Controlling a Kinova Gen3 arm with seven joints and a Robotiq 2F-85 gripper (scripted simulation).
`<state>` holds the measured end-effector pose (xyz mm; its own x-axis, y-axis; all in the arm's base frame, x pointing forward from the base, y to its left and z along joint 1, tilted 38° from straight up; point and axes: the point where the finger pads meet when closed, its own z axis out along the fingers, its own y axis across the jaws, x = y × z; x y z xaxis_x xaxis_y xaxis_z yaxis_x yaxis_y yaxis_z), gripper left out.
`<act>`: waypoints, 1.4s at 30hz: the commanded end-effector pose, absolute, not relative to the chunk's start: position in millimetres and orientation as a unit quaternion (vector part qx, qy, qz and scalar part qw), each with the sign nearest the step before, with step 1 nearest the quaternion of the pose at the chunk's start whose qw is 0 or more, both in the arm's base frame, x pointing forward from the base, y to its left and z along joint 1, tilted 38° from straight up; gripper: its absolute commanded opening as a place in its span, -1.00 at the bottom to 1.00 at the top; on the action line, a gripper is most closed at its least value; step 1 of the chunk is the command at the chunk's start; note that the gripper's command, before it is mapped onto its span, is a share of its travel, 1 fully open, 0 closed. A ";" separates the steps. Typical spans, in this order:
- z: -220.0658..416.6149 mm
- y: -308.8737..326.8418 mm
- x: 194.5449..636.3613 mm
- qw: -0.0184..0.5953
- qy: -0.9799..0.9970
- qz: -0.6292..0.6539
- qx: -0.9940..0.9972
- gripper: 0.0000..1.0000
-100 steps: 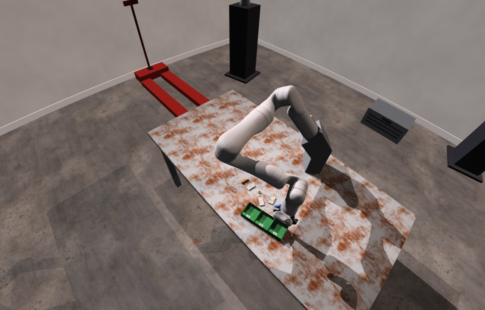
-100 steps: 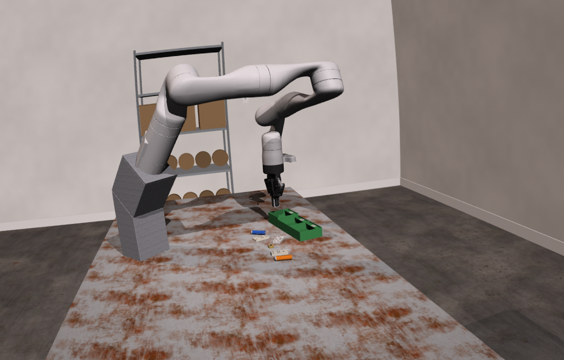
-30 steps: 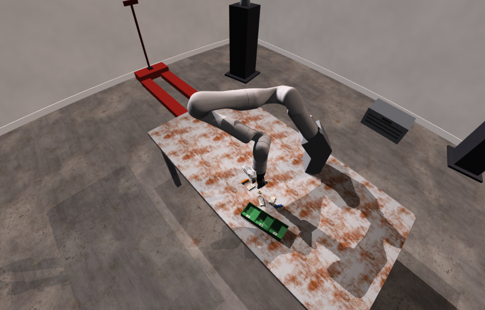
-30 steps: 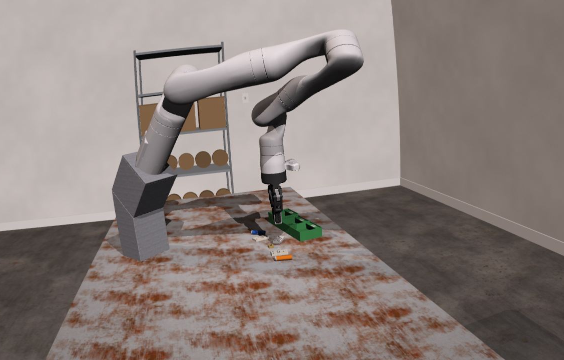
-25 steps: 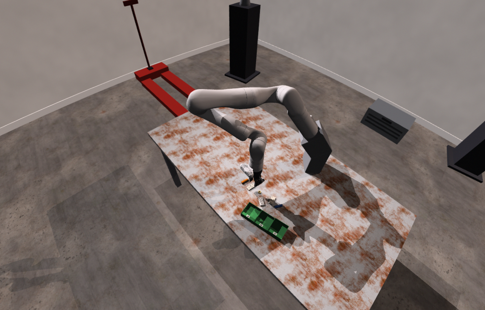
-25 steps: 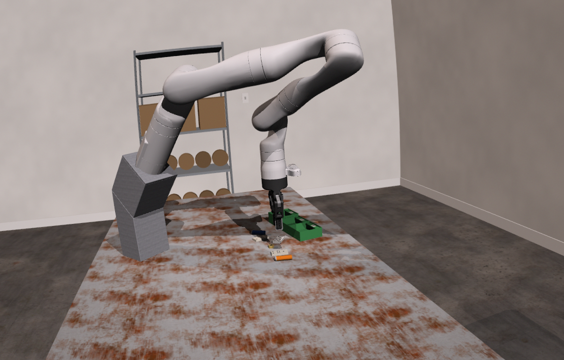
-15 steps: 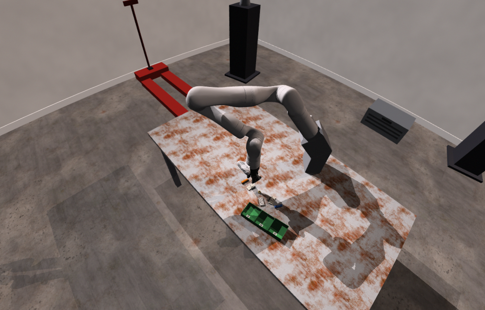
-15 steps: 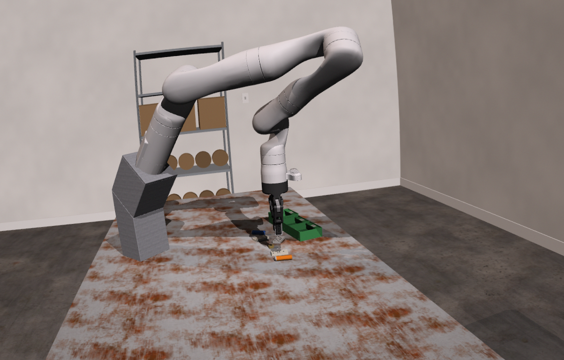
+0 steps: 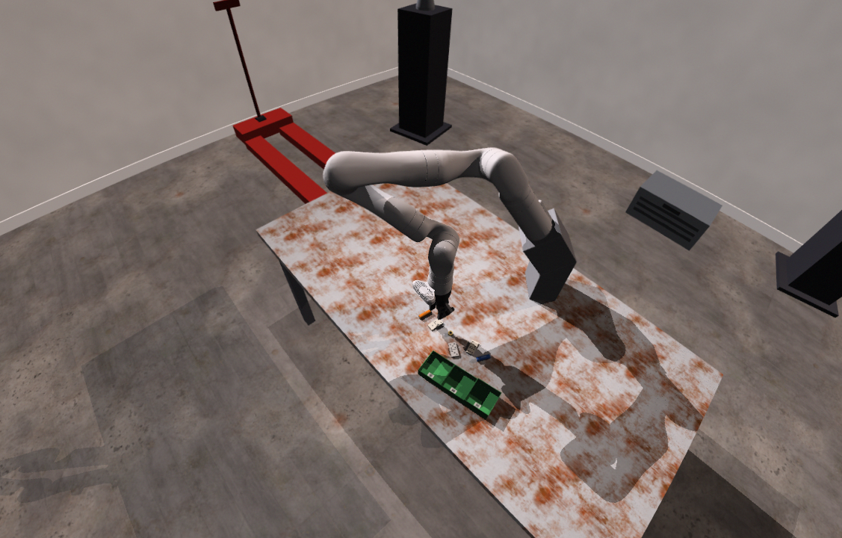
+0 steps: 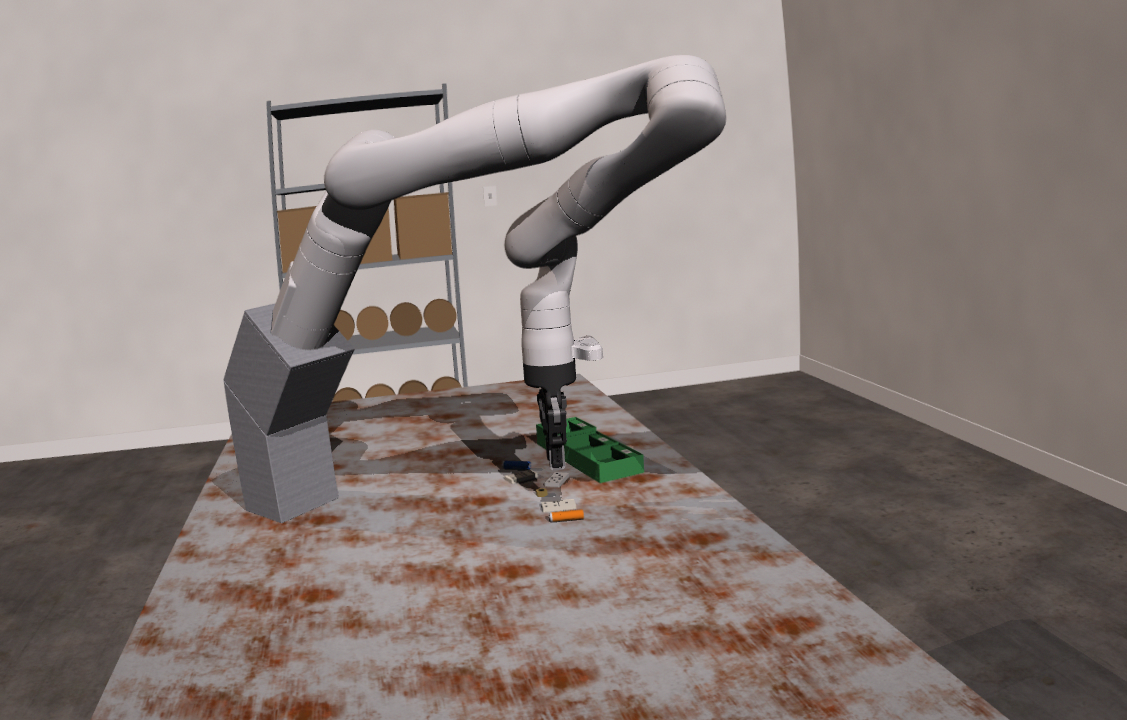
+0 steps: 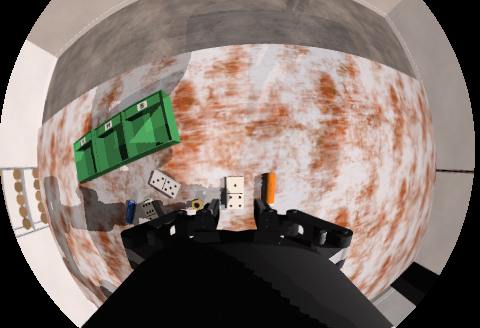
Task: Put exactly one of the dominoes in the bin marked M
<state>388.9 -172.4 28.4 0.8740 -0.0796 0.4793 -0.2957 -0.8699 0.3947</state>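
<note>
Three white dominoes lie on the rusty table top. One domino (image 11: 234, 192) lies next to an orange battery (image 11: 270, 187); it also shows in the top view (image 9: 435, 325) and the exterior view (image 10: 554, 505). Two more dominoes (image 9: 453, 348) (image 9: 472, 347) lie closer to the green bin (image 9: 459, 384). The bin has three compartments; the middle one is marked M. My gripper (image 11: 236, 207) (image 9: 444, 311) points straight down, partly open and empty. It hovers a little above the domino beside the orange battery.
A small yellow nut (image 11: 198, 203) and a blue battery (image 11: 130, 211) lie among the dominoes. The green bin (image 11: 126, 136) stands near the table's edge. The arm's grey base (image 9: 549, 257) stands at the table's far side.
</note>
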 end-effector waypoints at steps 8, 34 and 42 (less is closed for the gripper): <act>27.8 -170.6 389.3 0.234 -0.099 0.230 0.939 -0.19; -17.7 -196.4 406.7 0.234 -0.099 0.230 0.939 -0.19; -16.5 -196.8 408.7 0.234 -0.099 0.230 0.939 -0.19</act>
